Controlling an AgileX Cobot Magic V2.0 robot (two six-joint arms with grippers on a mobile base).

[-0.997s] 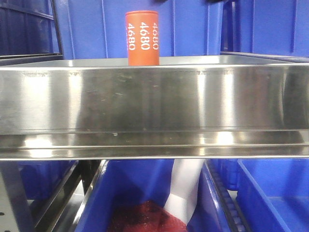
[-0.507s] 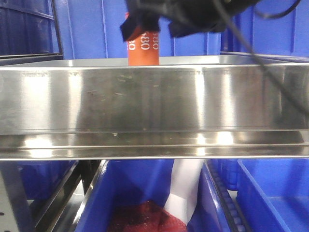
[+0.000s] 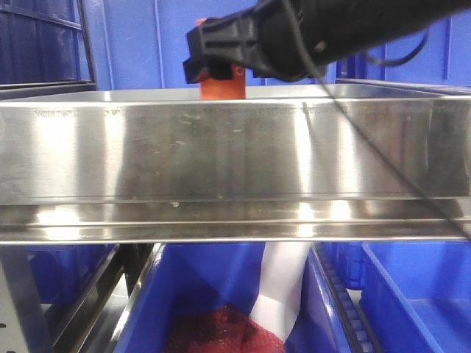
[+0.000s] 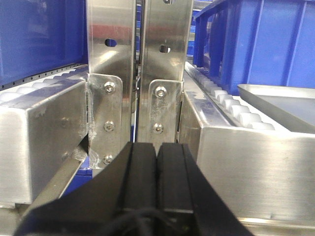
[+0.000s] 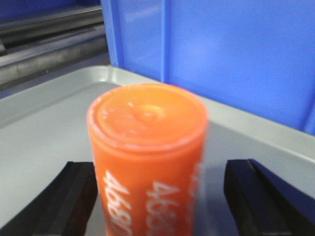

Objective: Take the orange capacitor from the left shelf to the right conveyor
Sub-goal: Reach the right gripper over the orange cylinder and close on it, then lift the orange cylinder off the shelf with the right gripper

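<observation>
Where arm (image 3: 331,29) overlaps, orange capacitor (image 3: 223,89) mostly hidden

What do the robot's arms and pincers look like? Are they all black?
Yes, all black. The right arm is a thick, rounded black tube with thin black cables trailing off it. It ends in a blocky right pincer whose fingers are flat, square-edged black pads. The left pincer has two long, smooth black fingers. No markings show.
</observation>
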